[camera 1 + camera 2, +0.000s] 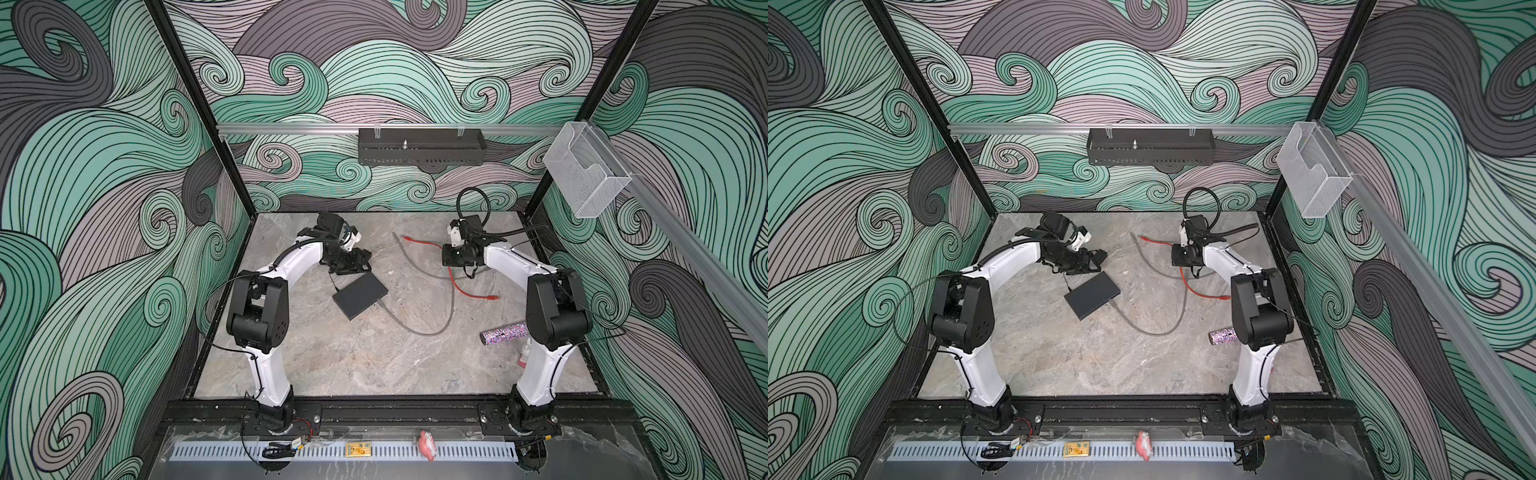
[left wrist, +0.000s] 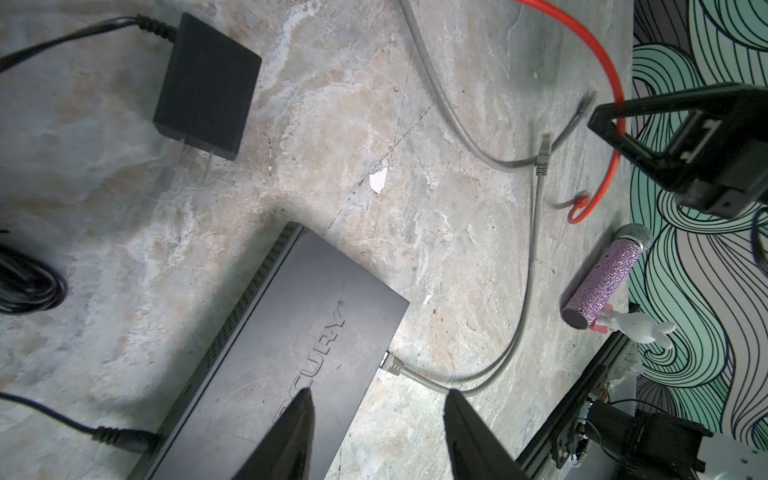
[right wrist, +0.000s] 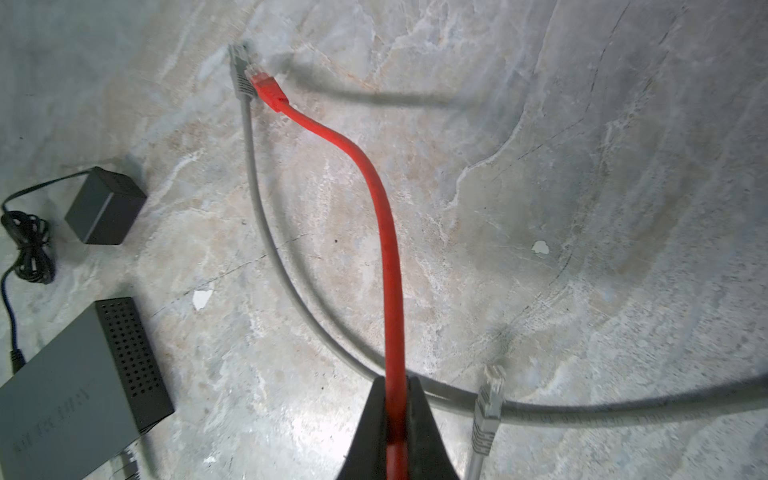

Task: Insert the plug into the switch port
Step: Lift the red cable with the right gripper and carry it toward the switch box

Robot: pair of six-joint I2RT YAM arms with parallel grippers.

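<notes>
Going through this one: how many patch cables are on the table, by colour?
Red: 1, the red cable
Grey: 2, the plugged grey cable in the switch and the loose grey cable
Total: 3

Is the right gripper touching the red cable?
Touching. The right wrist view shows the right gripper shut on the red cable, which runs between both fingers with no gap.
</notes>
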